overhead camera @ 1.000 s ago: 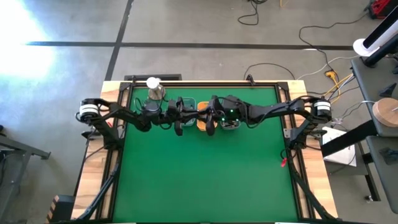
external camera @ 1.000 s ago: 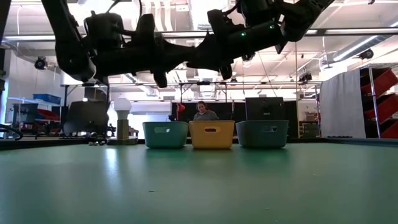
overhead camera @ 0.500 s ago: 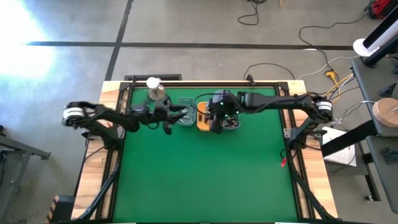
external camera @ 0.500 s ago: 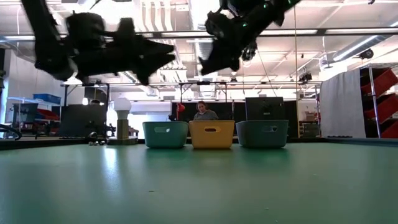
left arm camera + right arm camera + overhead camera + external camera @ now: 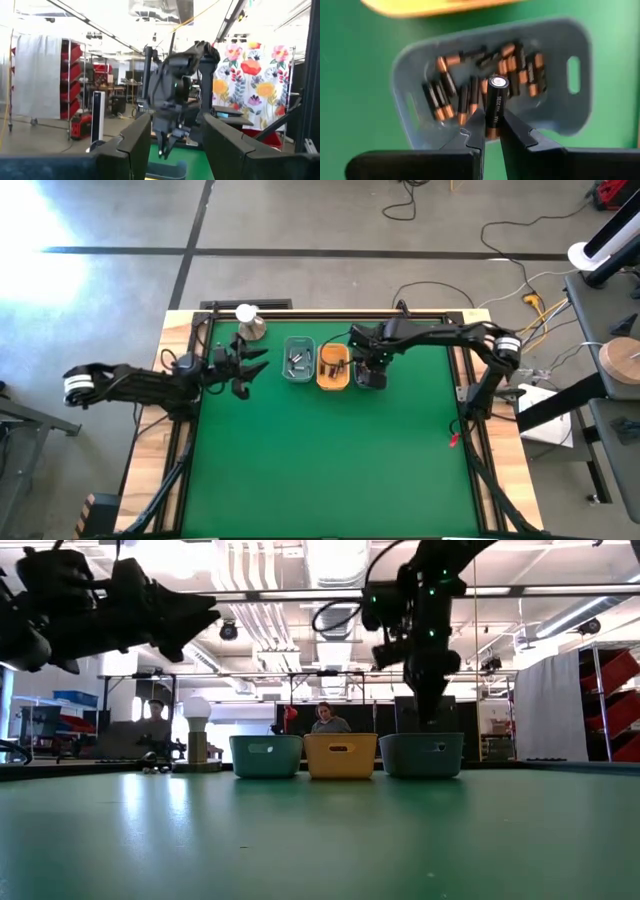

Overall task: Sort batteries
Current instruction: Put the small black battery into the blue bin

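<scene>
Three small trays stand in a row at the table's far middle: a teal one (image 5: 297,358) with silvery batteries, an orange one (image 5: 333,367), and a blue-grey one (image 5: 570,100) with several black-and-copper batteries (image 5: 470,95). My right gripper (image 5: 491,131) points down over the blue-grey tray (image 5: 421,754), shut on one black battery (image 5: 496,102). My left gripper (image 5: 248,364) hangs open near the left edge, above the table and holding nothing. My right gripper pinches the battery's lower, coppery end (image 5: 493,129) between its two fingertips (image 5: 479,125). The fingers come from above, pointing down. The battery runs roughly along the fingers, its silver-capped end (image 5: 498,82) toward the wrist, lifted clear above the blue-grey tray.
A round metal dome with a white ball on top (image 5: 248,322) stands at the far left, beside loose small things (image 5: 152,766). The green mat (image 5: 330,460) stretches toward the near edge. A person (image 5: 327,720) sits in the room beyond the table.
My left gripper has drawn back from over the trays toward the table's left edge and has opened. My right gripper has tipped from nearly level to pointing down and now hangs over the blue-grey tray.
</scene>
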### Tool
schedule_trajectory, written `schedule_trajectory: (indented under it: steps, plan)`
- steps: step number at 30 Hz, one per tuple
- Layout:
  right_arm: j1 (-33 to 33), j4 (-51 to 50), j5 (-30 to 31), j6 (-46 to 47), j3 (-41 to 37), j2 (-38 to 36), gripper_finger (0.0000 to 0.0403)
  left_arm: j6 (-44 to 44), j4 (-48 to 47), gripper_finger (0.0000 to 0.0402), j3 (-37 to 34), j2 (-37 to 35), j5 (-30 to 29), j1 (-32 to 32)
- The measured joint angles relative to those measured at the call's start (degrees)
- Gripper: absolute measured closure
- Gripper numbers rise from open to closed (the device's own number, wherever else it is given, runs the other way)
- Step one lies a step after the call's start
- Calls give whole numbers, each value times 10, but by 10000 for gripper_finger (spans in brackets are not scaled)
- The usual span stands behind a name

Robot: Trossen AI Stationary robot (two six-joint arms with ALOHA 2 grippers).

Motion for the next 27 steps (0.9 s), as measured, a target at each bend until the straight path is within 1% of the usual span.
schedule_trajectory:
  steps: [5,8,12,18,21,27]
  plan:
    - [-4,4,0,-9,-16,38,374,-2,-10,249,-7,-13,-1,0]
    - [-4,9,0,-11,-16,66,365,-3,-38,249,-1,-12,-1,0]
    - [-13,10,1,-38,-16,100,360,-7,-72,256,13,-8,-2,0]
    - [-26,12,4,-47,-16,112,367,-16,-128,270,37,-8,-7,0]
    - [-26,13,4,-48,-16,112,353,-15,-143,272,41,-8,-21,0]
    - [-26,26,4,-60,-16,112,311,-7,-148,272,40,-8,-28,0]
